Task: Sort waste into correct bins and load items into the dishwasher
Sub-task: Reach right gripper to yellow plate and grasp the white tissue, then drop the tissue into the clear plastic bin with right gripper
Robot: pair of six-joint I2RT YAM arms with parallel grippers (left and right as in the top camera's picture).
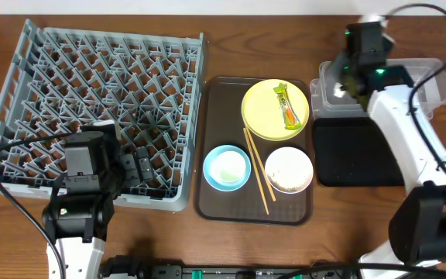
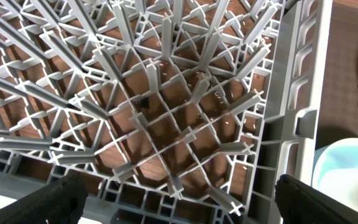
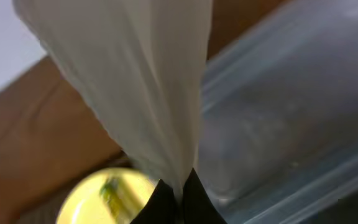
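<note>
The big grey dish rack point(image 1: 91, 101) fills the 9 o'clock side of the table. The left gripper point(image 1: 134, 164) hangs over the rack, near its 5 o'clock corner. Its jaws are wide apart and hold nothing. In the left wrist view, little pale crumbs point(image 2: 222, 99) lie among the rack bars.

In the middle is the brown tray point(image 1: 219, 108). The yellow plate point(image 1: 262, 112) sits at its 12 o'clock end, with the snack wrapper point(image 1: 287, 106) on it. The blue bowl point(image 1: 227, 168) is at 7 o'clock and the white bowl point(image 1: 289, 170) is at 5 o'clock. The chopsticks point(image 1: 258, 172) lie between the bowls.

At the table's 2 o'clock side, the right gripper point(image 1: 345, 84) is above the near end of the clear tub point(image 1: 432, 85). The black tray point(image 1: 355, 155) lies just beside the tub, toward 6 o'clock. The right jaws are pinched tight on the white napkin point(image 3: 135, 81), which hangs from them like a long floppy tail.

The step now looks like dropping the napkin in the tub. In the right wrist view the tub is off at 3 o'clock, not right under the napkin. So I think the arm should slide more over the tub's middle first. Then it should go low, so the tail is inside the walls, and only then let go. If it lets go too early, the napkin may drape on the rim or fall on the table.
</note>
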